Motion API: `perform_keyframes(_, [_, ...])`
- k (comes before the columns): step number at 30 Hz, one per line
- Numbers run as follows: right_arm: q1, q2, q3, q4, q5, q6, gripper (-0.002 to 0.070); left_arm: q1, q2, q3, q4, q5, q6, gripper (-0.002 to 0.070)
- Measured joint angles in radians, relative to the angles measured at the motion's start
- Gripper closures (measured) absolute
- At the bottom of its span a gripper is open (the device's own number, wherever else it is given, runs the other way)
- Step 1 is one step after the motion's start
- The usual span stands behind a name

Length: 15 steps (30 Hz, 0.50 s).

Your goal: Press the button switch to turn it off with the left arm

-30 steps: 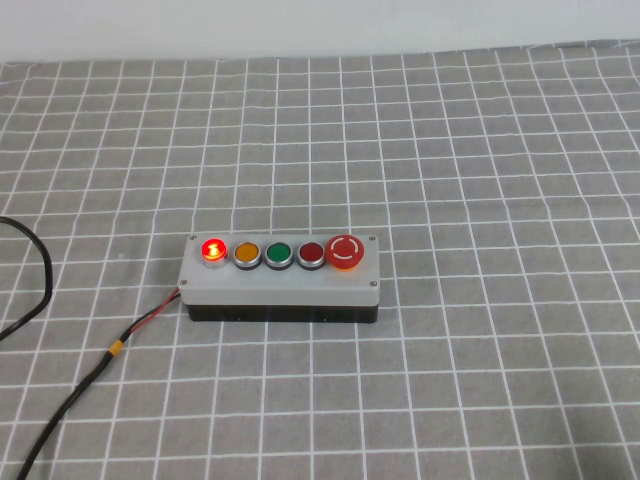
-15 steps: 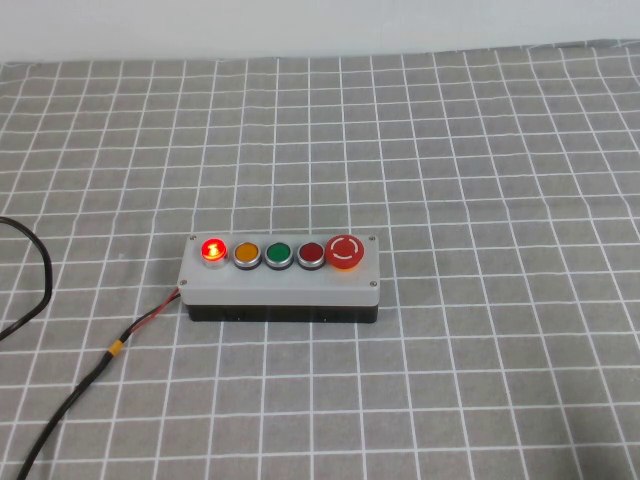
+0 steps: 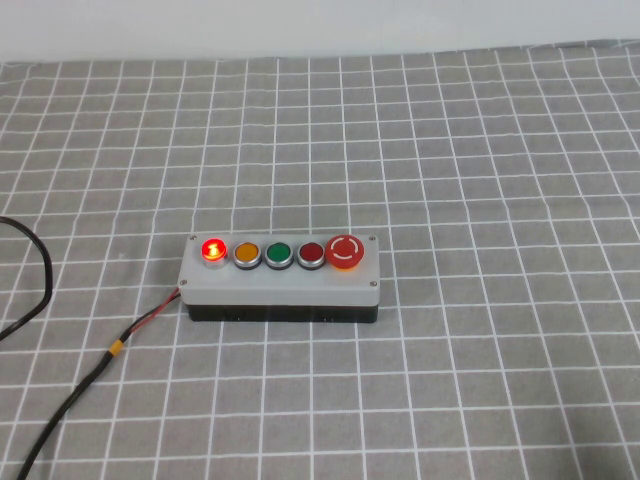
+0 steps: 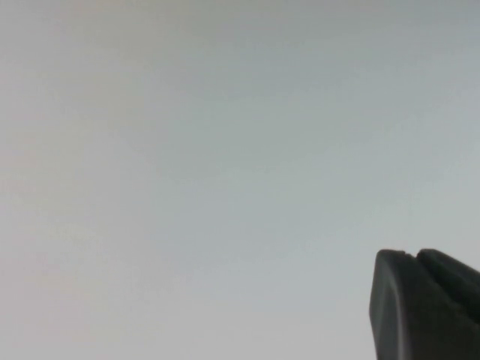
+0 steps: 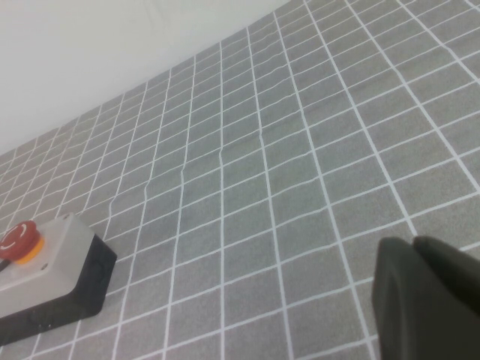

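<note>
My left gripper has risen over the last second: the button switch (image 3: 213, 250) glows bright red just as it did before, so it is on and the job has not begun. It sits at the left end of the row on the grey box (image 3: 280, 285), which rests near the middle of the checked cloth (image 3: 480, 180), its cable (image 3: 60, 415) trailing to the near left corner. My left gripper (image 4: 424, 304) is off the table, facing a blank wall; my right gripper (image 5: 427, 300) hovers over bare cloth right of the box. Both are closed. I judge the reach comes next.
</note>
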Motion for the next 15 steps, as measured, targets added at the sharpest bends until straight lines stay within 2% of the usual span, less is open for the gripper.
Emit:
perform_keyframes(8, [0.000,0.000,0.000,0.000,0.000,0.000,0.0694,0.000,0.261,-0.234,-0.021,0.454,-0.009,0.0678])
perform_keyframes(15, [0.000,0.000,0.000,0.000,0.000,0.000,0.0694,0.000,0.420,-0.245,-0.030,0.518,-0.009,0.0678])
